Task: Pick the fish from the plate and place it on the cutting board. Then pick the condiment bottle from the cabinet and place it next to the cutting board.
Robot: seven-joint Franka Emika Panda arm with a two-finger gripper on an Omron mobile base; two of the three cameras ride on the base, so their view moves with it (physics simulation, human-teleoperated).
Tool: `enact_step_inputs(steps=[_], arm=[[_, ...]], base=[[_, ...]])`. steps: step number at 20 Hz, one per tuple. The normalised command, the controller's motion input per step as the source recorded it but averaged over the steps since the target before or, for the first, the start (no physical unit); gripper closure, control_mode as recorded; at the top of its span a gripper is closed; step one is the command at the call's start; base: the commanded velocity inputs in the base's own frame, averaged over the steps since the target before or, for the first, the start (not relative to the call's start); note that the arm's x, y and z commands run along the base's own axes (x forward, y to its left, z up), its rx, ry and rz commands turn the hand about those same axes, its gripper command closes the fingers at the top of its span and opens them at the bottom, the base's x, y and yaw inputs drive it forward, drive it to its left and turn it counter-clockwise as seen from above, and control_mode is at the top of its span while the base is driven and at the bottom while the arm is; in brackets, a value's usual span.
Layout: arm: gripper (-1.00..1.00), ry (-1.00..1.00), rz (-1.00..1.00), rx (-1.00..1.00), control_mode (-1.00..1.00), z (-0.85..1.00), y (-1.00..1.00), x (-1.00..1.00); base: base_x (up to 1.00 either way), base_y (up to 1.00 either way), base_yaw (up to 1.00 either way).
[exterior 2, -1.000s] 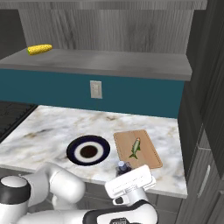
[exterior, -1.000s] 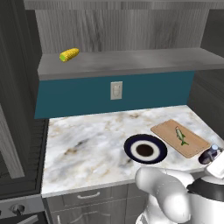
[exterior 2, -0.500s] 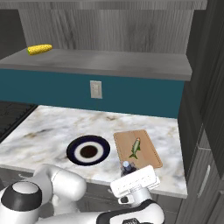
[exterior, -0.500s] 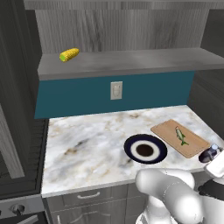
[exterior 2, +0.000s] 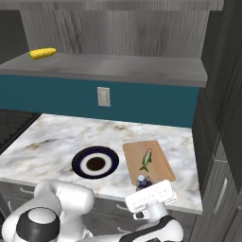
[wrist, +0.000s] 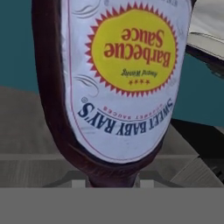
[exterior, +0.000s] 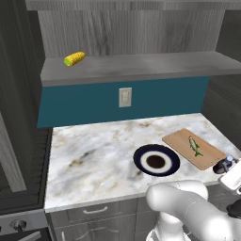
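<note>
A white marble bench (exterior: 94, 155) with brown veining stands over grey drawers (exterior: 94, 214). Behind it a teal wall strip (exterior: 84, 106) bears a pale outlet plate (exterior: 124, 97). Dark grey cabinets (exterior 2: 224, 118) flank the right side.

Condiment bottle (exterior 2: 142, 181): carried slightly further right and lower than a second ago, now just off the near edge of the cutting board (exterior 2: 148, 161).
Tool (exterior 2: 147, 198): shifted right with the bottle, closed on it.
Arm: elbow swung lower.
</note>
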Motion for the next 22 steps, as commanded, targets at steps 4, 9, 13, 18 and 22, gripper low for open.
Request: enact_step_inputs(steps=[4, 9, 13, 18, 22], arm=[[1.00, -0.03, 0.00, 0.00, -1.00, -0.18, -0.14, 0.11], [1.00, -0.03, 0.00, 0.00, -1.00, -0.17, -0.12, 0.06], [1.00, -0.03, 0.00, 0.00, -1.00, -0.16, -0.13, 0.06], [1.00, 0.00, 0.00, 0.00, -1.00, -0.10, -0.11, 0.08], [1.00, 0.00, 0.00, 0.00, -1.00, -0.09, -0.08, 0.06]], base=[[0.00, 0.00, 0.00], [0.00, 0.00, 0.00], [0.00, 0.00, 0.00], [0.00, 0.00, 0.00], [0.00, 0.00, 0.00]])
